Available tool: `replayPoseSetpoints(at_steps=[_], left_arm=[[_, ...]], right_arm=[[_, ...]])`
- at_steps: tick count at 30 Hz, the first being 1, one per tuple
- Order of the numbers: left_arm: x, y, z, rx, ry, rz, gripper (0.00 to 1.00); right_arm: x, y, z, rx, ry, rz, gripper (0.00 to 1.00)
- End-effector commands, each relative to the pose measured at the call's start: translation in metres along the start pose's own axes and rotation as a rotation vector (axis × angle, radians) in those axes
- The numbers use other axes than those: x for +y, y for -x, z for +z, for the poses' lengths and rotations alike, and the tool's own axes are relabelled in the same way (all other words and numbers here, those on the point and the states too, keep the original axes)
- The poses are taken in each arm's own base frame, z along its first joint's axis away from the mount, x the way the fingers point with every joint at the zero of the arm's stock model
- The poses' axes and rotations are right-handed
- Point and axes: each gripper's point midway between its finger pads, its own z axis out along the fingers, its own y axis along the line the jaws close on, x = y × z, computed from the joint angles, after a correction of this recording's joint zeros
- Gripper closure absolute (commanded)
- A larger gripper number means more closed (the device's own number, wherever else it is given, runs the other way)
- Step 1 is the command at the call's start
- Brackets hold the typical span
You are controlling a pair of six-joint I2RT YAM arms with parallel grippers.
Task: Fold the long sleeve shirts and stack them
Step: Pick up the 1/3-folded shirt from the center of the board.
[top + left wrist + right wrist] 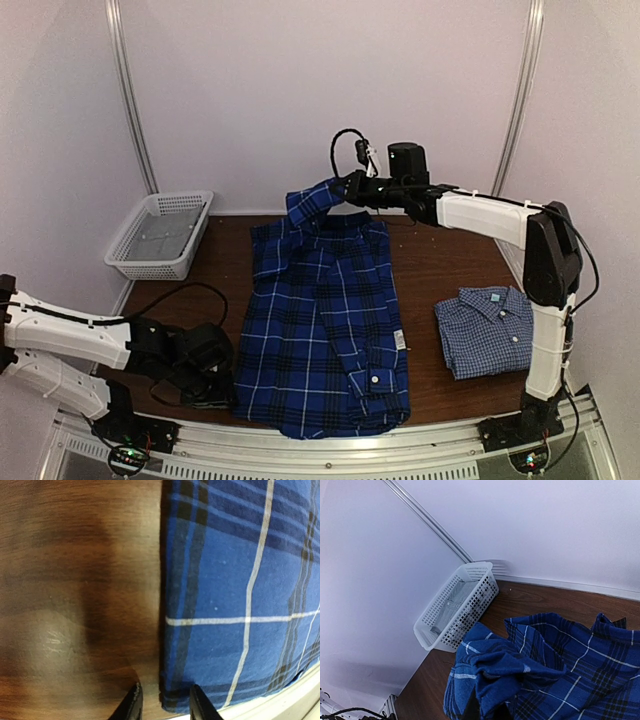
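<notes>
Overhead view, table [440,262] read as a clock with 12 at the far wall.

Plaid shirt [320,330]: spread flat down the middle of the table, collar end toward 12, hem toward 6. One buttoned cuff lies on its lower right part.

Right gripper [345,188]: reached out to about 12 o'clock and clenched on a bunch of the plaid shirt's far end. That bunch is lifted off the wood while the rest of the shirt lies flat. On the right wrist camera the cloth is crumpled right at the fingers, which are mostly hidden by it.

Left gripper [222,388]: low at about 7 o'clock, at the shirt's near-left corner. On the left wrist camera I see its fingers [132,706] spread apart, holding nothing, with the shirt's left edge running between them.

Checked shirt [487,330]: folded into a compact square at about 4 o'clock, collar up, apart from the plaid one.

Basket [160,235]: at 10 o'clock, against the wall.
</notes>
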Motion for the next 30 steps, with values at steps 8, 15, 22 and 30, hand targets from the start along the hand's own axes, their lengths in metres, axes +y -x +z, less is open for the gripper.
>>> replayPoseSetpoints(at_steps=[8, 15, 22, 30], left_arm=[[-0.007, 0.009, 0.009, -0.059, 0.012, 0.007, 0.88], [-0.006, 0.017, -0.01, -0.11, 0.012, -0.019, 1.0], [-0.043, 0.026, -0.035, -0.146, -0.07, 0.094, 1.0], [-0.1, 0.025, -0.047, -0.132, -0.103, 0.341, 1.0]], right_arm=[[0.038, 0.041, -0.026, -0.075, 0.054, -0.053, 1.0], [0.036, 0.058, -0.033, -0.102, 0.042, -0.066, 1.0], [0.029, 0.076, -0.042, -0.132, 0.034, -0.067, 1.0], [0.013, 0.09, -0.063, -0.163, -0.007, -0.063, 1.0]])
